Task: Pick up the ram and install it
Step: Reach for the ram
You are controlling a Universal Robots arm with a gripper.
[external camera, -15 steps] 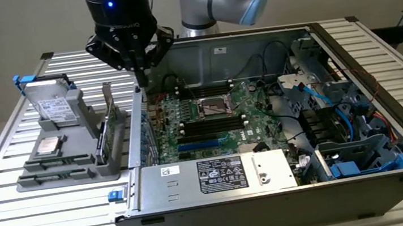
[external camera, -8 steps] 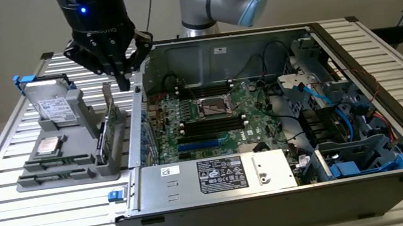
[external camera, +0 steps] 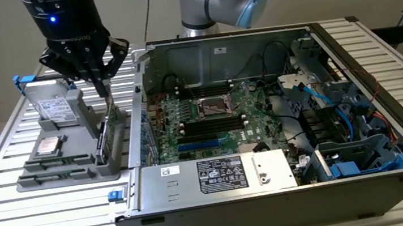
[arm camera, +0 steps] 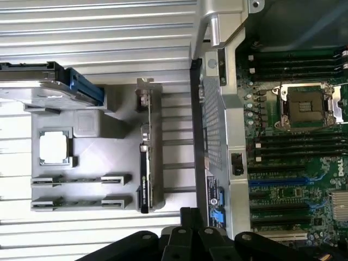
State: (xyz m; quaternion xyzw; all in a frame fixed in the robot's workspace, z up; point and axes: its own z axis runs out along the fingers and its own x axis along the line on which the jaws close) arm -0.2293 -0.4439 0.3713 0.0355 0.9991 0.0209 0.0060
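Two slim black fingers (external camera: 98, 82), pressed together

Open case (external camera: 273, 210) stands beside grey holder (external camera: 110, 172) (processor (external camera: 48, 145) aboard).

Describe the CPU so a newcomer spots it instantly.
To the exterior view's left of the open case stands a gray holder. The CPU lies flat in it, beside the hard drive: the only square silver piece there.
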